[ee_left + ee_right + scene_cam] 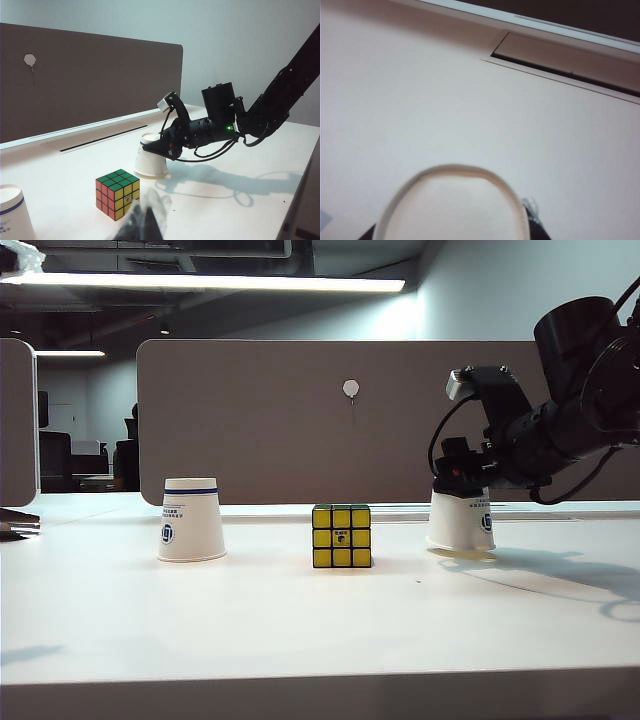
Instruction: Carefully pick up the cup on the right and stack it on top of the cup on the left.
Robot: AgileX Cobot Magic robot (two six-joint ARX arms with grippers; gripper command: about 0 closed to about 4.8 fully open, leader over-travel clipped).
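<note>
Right cup [461, 521]: white paper cup, upside down on the surface [300, 620], at the right of the exterior view. Blue logo low on its wall. Its rim looks slightly raised on one side; whether it has fully left the surface cannot be told. Nothing can be seen inside it. In the right wrist view its base [455, 205] fills the near edge of the picture.

Left cup [190, 520]: same kind, also upside down, blue band near its top, logo on the wall. Stands flat at the left, well apart from the right cup. Contents hidden.

Cube [341, 536]: puzzle cube with yellow face toward the exterior camera; green top and red side in the left wrist view. Sits between the two cups, touching neither.

Right gripper [462, 478]: black, reaching in from the right and down onto the top of the right cup. Jaws stand on either side of the cup's upper part; they grip it.

Left gripper [147, 220]: only a dark, blurred part shows at the near edge of its own wrist view, off from all three items. Jaws are shut.

Surface: white, plain, with a long narrow slot [560, 65] near the back edge.

Room: grey-brown partition panel [300, 420] behind the surface, carrying a small white round marker [351, 389]. Ceiling strip light [210, 282] above; dim office chairs [60, 460] at far left.
</note>
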